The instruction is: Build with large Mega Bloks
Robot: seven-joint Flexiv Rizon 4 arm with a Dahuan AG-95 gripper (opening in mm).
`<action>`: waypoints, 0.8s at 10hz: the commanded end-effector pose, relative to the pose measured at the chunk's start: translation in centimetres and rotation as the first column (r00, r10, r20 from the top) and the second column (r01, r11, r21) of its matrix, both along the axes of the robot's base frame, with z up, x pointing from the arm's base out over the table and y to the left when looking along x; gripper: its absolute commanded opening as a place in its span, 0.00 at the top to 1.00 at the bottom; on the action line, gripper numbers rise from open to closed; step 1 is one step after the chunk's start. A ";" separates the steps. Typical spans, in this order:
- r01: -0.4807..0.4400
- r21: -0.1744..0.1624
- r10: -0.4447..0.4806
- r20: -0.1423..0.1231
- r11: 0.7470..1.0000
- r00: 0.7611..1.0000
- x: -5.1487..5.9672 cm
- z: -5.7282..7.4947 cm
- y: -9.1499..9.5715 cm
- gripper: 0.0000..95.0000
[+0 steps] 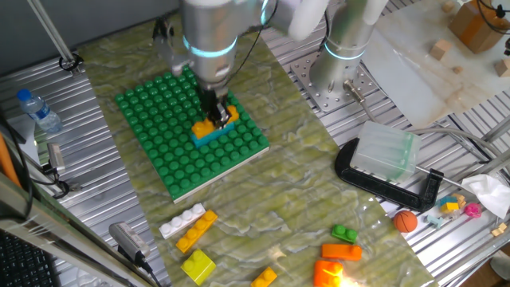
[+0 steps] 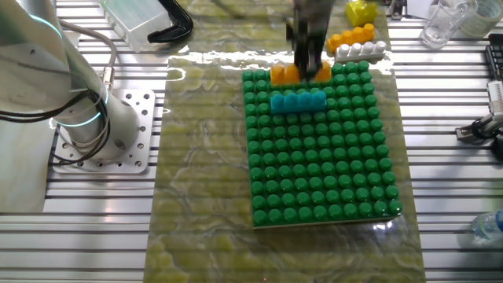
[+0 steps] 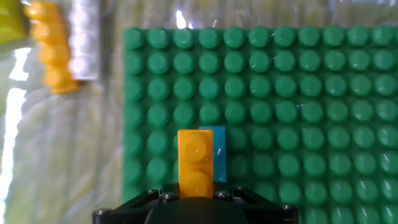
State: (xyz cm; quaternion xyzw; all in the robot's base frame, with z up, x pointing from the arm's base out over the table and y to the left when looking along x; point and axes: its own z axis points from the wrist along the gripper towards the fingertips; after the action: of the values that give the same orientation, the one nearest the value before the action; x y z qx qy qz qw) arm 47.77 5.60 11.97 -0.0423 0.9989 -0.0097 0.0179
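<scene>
The Mega Bloks are spread over a marbled green mat (image 1: 303, 215) on the counter (image 1: 446, 159). In one fixed view, starting from the left, a water bottle (image 1: 38, 110) lies on the metal slats, and a green studded baseplate (image 1: 167, 135) sits on the mat. Above its right part the gripper (image 1: 213, 112) is clamped on a yellow-orange brick (image 1: 209, 126), which is higher than a cyan brick (image 1: 217, 132) pressed onto the plate.

In the hand view the yellow-orange brick (image 3: 196, 163) stands between the jaws, with the cyan brick (image 3: 217, 152) lower down, not touching it; the held brick is not seated on the studs. In the other fixed view the cyan brick (image 2: 298, 101) shows below the yellow-orange brick (image 2: 287, 75).

Nearer the front of the mat lie a white brick (image 1: 182, 222) and a yellow-orange bar (image 1: 197, 231) side by side, then a yellow brick (image 1: 198, 266). Further right are a small green brick (image 1: 344, 233) and an orange brick (image 1: 341, 252). At the right, a black clamp (image 1: 390, 185) holds a clear plastic box (image 1: 386, 151), and an orange ball (image 1: 406, 221) rests beside it.
</scene>
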 end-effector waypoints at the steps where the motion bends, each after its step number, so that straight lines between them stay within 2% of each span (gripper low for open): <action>1: -0.014 0.001 0.014 0.005 1.000 1.000 -0.5 1.8 -0.5 1.00; 2: -0.010 0.041 0.012 -0.040 0.999 0.999 -0.8 2.5 -0.4 1.00; 3: -0.018 0.017 0.019 -0.018 1.000 1.000 -1.1 3.1 0.0 1.00; 4: -0.024 0.004 0.024 -0.013 1.000 1.000 -1.1 3.2 0.0 1.00; 8: -0.034 0.007 0.034 -0.009 0.999 0.999 -0.9 3.0 -0.1 1.00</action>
State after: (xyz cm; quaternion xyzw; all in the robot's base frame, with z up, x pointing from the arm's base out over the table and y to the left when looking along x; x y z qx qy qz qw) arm 46.42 5.42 19.89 -0.0597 0.9981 -0.0061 0.0154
